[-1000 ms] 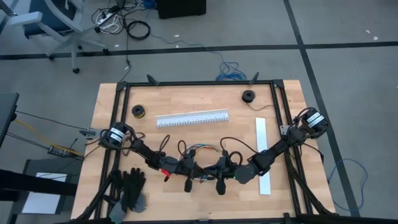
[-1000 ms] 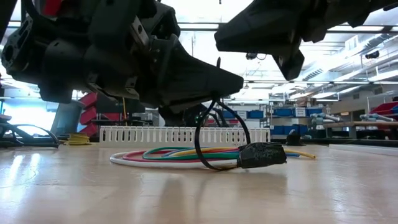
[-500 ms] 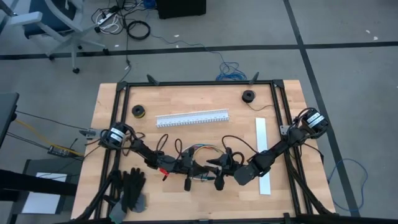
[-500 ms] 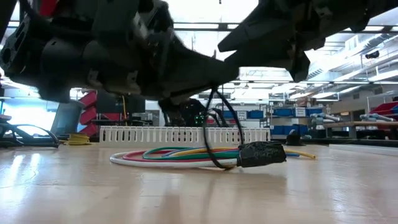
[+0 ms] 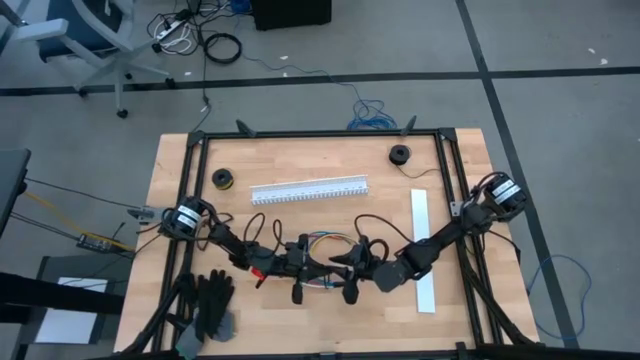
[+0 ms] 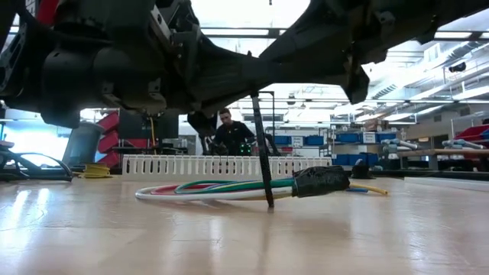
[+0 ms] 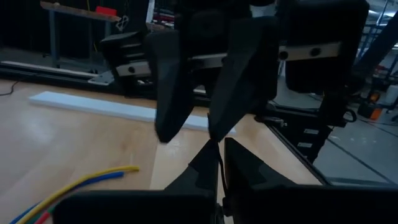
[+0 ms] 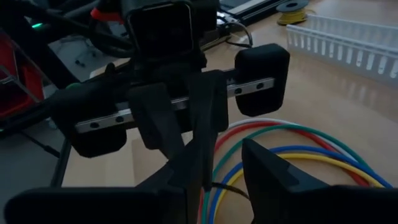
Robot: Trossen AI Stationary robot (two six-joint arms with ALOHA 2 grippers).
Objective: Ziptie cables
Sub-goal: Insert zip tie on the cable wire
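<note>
Cables [image 6: 229, 189] are coiled on the table [image 6: 244, 237] at lower centre of the high view, loosely circled by a black ziptie [image 6: 262, 153]. Its tail is pinched by the clenched left gripper [image 5: 312, 262]. The right gripper [image 5: 340, 262], jaws slightly parted, is met tip to tip.

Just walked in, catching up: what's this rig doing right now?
Both dark arms meet low over the front middle of the wooden table. The left gripper is shut, pinching a thin black zip tie strap that runs down to the coiled bundle of red, green, blue, yellow and white cables. The right gripper faces it, fingertips at the strap. The strap's loop around the cables still looks loose.
</note>
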